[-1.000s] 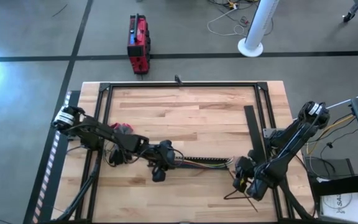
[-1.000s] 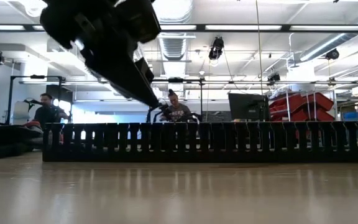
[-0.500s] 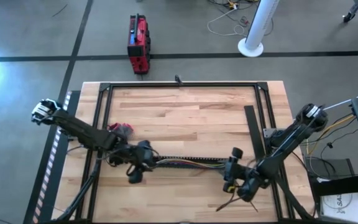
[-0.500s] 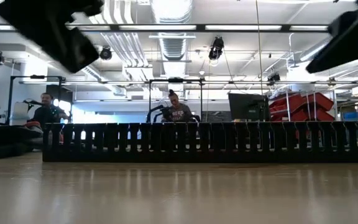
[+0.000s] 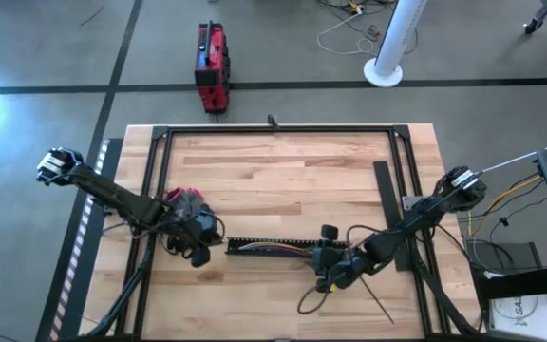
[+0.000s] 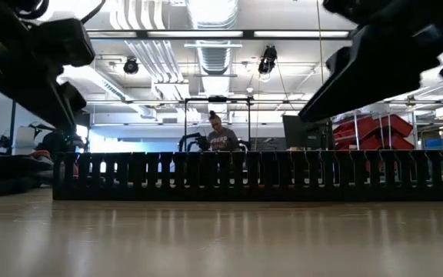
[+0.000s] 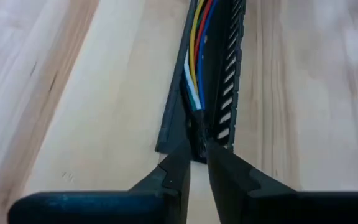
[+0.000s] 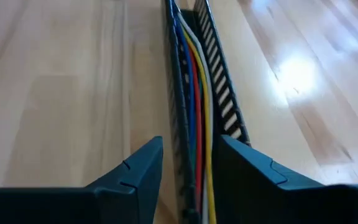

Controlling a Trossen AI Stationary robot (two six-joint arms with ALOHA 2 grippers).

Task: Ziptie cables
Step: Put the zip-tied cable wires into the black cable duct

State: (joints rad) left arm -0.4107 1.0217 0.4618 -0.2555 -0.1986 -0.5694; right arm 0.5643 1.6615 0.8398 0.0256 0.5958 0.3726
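You are looking along the slotted black duct [image 8: 213,81], which runs away from the right gripper [image 8: 190,180] over the pale wooden tabletop [image 8: 61,81]. The cables [image 8: 194,112] lie lengthwise inside the duct: you can pick out blue, red, white and yellow strands side by side between its slotted walls. Your gripper's two dark fingers [image 8: 132,177] stand parted, one on each side of the duct's near end, with the wires running down between them. A bright glare patch sits on the wood beside the duct.
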